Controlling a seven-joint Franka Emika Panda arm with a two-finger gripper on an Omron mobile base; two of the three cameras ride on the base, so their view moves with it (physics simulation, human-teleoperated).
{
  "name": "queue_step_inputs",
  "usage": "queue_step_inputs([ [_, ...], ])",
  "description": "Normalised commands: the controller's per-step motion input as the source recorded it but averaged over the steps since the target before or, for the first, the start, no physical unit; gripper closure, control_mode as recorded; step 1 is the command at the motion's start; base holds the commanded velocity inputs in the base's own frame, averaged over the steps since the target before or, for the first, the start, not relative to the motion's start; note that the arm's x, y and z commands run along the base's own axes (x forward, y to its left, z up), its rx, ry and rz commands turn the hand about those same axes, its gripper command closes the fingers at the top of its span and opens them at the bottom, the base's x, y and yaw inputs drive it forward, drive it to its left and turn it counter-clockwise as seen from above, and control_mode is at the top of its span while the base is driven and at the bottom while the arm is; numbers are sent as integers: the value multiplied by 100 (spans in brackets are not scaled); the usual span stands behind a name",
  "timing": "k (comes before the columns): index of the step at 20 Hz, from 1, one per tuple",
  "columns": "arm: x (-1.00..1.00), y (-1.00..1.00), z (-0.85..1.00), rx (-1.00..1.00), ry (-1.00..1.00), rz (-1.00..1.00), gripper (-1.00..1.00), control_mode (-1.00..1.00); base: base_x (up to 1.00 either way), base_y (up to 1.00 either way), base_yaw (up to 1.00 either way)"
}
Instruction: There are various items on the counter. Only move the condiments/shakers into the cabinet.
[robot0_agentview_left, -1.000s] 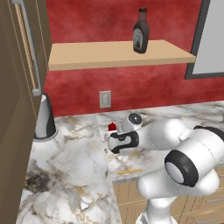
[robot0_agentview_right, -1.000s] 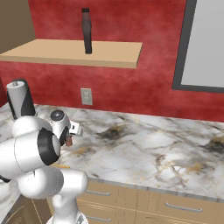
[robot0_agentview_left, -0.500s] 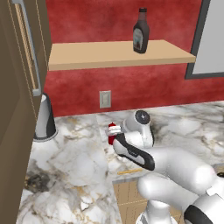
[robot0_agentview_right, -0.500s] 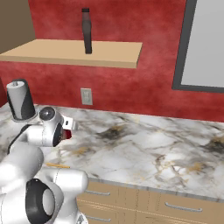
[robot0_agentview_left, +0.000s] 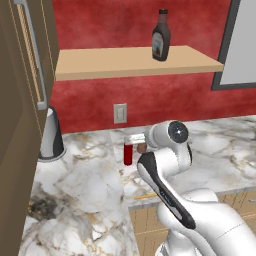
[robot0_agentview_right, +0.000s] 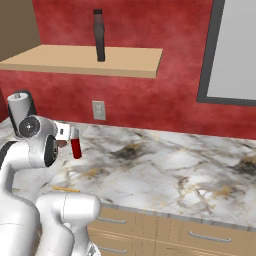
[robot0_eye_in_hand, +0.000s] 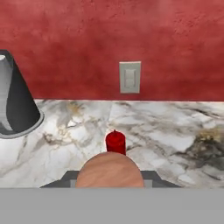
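Note:
My gripper (robot0_agentview_left: 136, 145) (robot0_agentview_right: 64, 136) (robot0_eye_in_hand: 110, 178) is shut on the short tan-brown shaker (robot0_eye_in_hand: 109, 168) (robot0_agentview_left: 142, 148), low over the counter (robot0_agentview_left: 85, 185) (robot0_agentview_right: 165, 165). The shaker's rounded top sits between the two finger tips in the hand view. Just past it, the slim red bottle (robot0_agentview_left: 128, 154) (robot0_agentview_right: 76, 147) (robot0_eye_in_hand: 115, 142) stands upright on the marble, close beside the hand and free. The dark brown sauce bottle (robot0_agentview_left: 161, 36) (robot0_agentview_right: 100, 37) stands upright on the cabinet shelf (robot0_agentview_left: 110, 62) (robot0_agentview_right: 75, 59) above.
A grey-and-black cone appliance (robot0_agentview_left: 50, 135) (robot0_agentview_right: 20, 107) (robot0_eye_in_hand: 13, 103) stands at the counter's left back. A thin orange stick (robot0_agentview_left: 145, 196) (robot0_agentview_right: 66, 189) lies at the front edge. The tall brown door (robot0_agentview_left: 20, 125) hangs open on the left. A wall outlet (robot0_eye_in_hand: 130, 77) is behind the red bottle.
The jaws have closed on the shaker. The arm has swung its elbow back, away from the hand. The red bottle and the sauce bottle have not moved.

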Motion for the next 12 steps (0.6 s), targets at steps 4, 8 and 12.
queue_step_inputs([
  [4,-62,0,100,0,-34,0,100,-100,0,0,0],
  [8,-40,1,100,0,-25,0,100,-100,0,0,0],
  [12,-28,2,100,0,-10,-1,100,-100,0,0,0],
])
